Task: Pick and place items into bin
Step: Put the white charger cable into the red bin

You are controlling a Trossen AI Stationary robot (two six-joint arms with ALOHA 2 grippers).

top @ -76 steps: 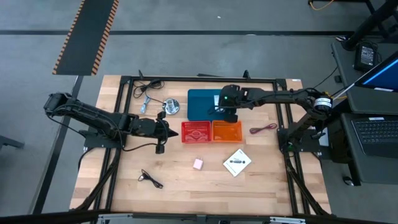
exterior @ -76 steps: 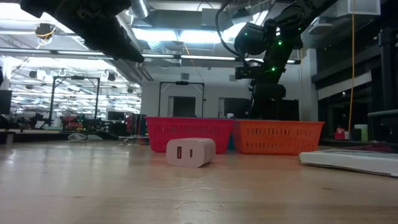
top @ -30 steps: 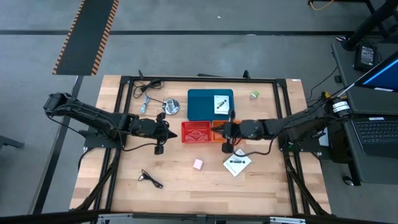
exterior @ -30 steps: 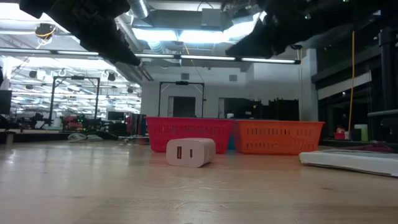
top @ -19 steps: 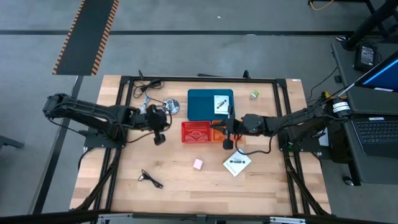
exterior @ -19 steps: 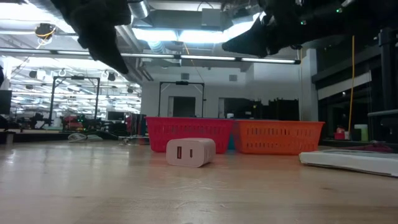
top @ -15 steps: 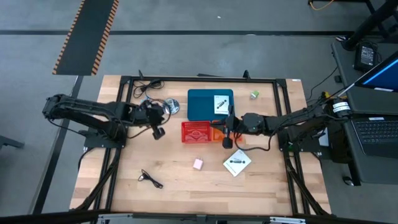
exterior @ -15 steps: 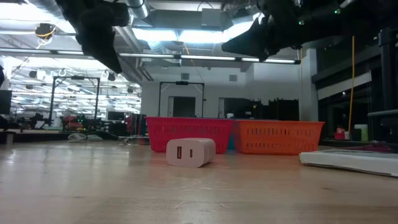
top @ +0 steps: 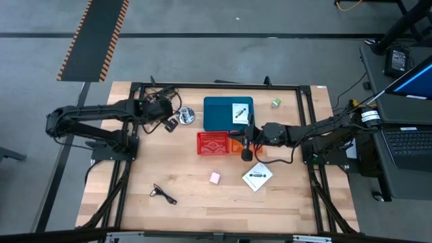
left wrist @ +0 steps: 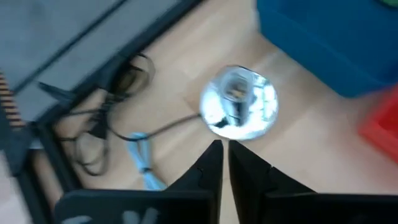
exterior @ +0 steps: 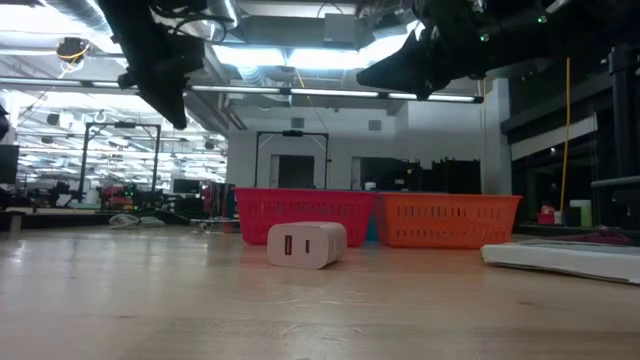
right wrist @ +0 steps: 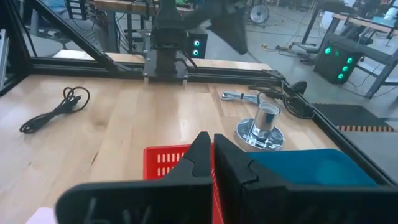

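I've got the left tool up near the far-left part of the tabletop, just beside the silver disc. From its wrist camera the fingers stand almost together with only a thin slit between them, nothing held, and the disc sits just past the tips. Beyond that tool, a tangle of black cables lies by the far-left edge, near it but not touching. A second small black cable lies well apart, on the near-left side of the tabletop.

Moving toward the middle: the red basket and the orange basket sit side by side, with the blue bin just behind them. One white card already lies in the blue bin. The pale cube rests on the bare wood in front of the red basket, apart from both tools.

My right tool hangs over the orange basket's far-left corner, fingers pressed together and carrying nothing. The other card lies on the tabletop just in front of that tool, not touching it. Far right at the back, the green cube sits alone, well away from both tools.
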